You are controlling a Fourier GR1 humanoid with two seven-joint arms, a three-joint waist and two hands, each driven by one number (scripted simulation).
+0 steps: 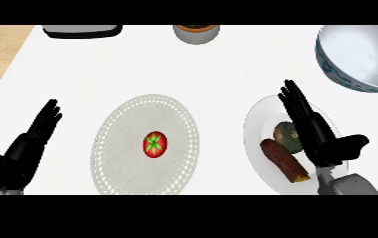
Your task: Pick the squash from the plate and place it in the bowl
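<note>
Two plates sit on the white worktop (221,72). The right plate (260,113) holds one squash (287,136) and one sweet potato (285,161), beneath the right hand (316,132), fingers straight. The left plate (118,127) holds one tomato (154,144). One bowl (347,57) stands far right. The left hand (33,137) rests open, near left.

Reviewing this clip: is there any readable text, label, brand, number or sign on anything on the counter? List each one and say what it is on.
None: no words, numbers, brands or signs can be read anywhere.
The bowl has a blue pattern on its outer wall, not lettering.
The dark tray-like object and the small container at the far edge bear no visible label.
The two plates carry no markings.
</note>
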